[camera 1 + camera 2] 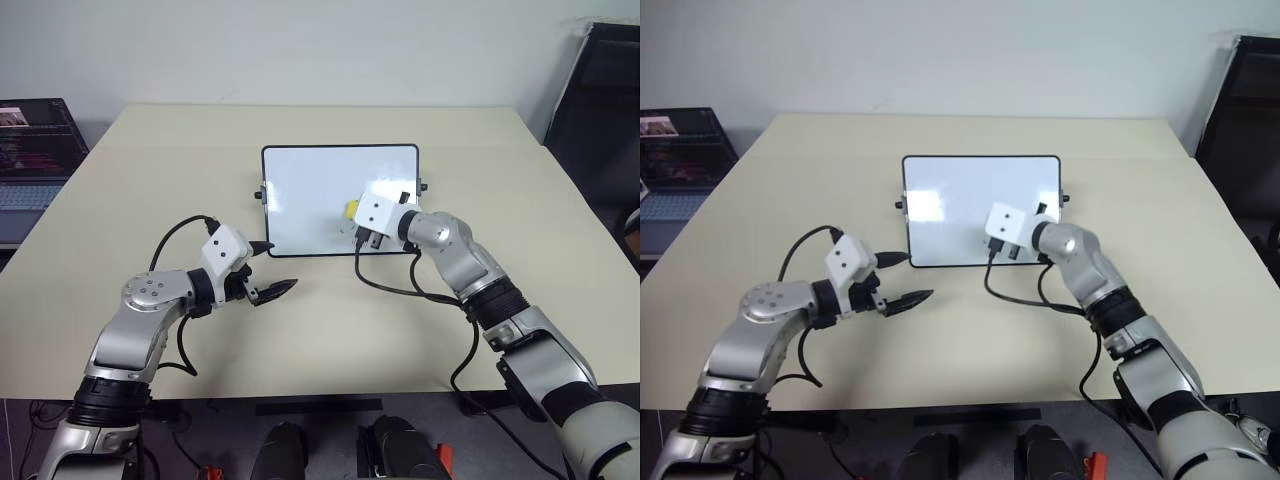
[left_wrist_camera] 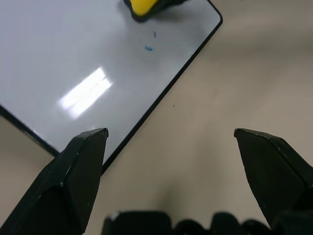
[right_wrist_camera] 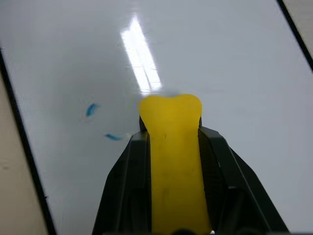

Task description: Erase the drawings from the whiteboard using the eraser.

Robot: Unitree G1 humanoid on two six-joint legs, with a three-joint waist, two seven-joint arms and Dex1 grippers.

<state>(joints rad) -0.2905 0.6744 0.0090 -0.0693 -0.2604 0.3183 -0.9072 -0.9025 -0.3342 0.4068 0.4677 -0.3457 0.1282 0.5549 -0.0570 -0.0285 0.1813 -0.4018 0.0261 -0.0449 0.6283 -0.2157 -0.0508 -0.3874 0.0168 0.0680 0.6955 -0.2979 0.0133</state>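
Observation:
The whiteboard [image 1: 310, 190] stands propped up at the middle of the table, with its face toward me. My right gripper [image 3: 175, 132] is shut on the yellow eraser [image 3: 175, 161], whose tip rests on the board near the lower right part [image 1: 352, 209]. Of the drawings, two small blue smudges [image 3: 91, 108] remain beside the eraser's tip, close to the board's lower frame. They also show as faint blue marks [image 2: 148, 48] in the left wrist view. My left gripper [image 1: 280, 266] is open and holds nothing, hovering just off the board's lower left corner.
The beige table [image 1: 150, 180] stretches wide on all sides of the board. A laptop [image 1: 35, 150] sits beyond the table's left edge. A black chair [image 1: 605, 100] stands past the right edge. A black cable [image 1: 400, 285] loops on the table below my right wrist.

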